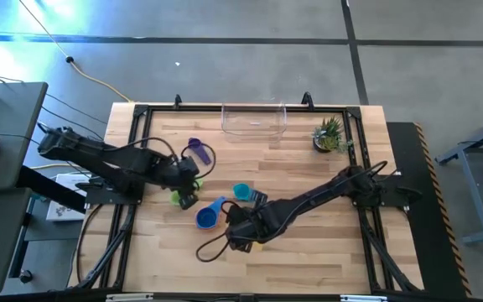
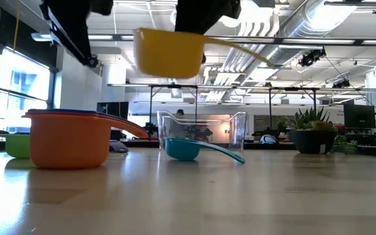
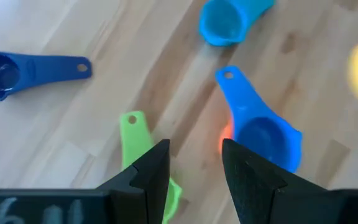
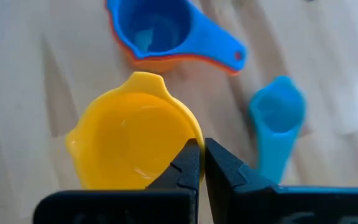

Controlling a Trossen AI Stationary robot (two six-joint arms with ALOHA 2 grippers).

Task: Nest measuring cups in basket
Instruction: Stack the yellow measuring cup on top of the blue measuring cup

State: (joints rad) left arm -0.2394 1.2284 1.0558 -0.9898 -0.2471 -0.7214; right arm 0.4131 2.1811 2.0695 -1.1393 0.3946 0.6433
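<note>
One glossy round yellow cup (image 4: 132, 140) (rim-pinched) in right tool (image 4: 201, 163); left tool (image 3: 194, 165) partly open, empty.

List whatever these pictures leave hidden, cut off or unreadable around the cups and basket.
- High view: the yellow cup lies hidden beneath the right tool.
- Low view: the orange cup blocks what is behind it; both arms are cut off at the top edge.
- Left wrist view: the green cup bowl is hidden behind the left tool.
- Basket: nothing hidden; looks empty through its clear walls.
</note>
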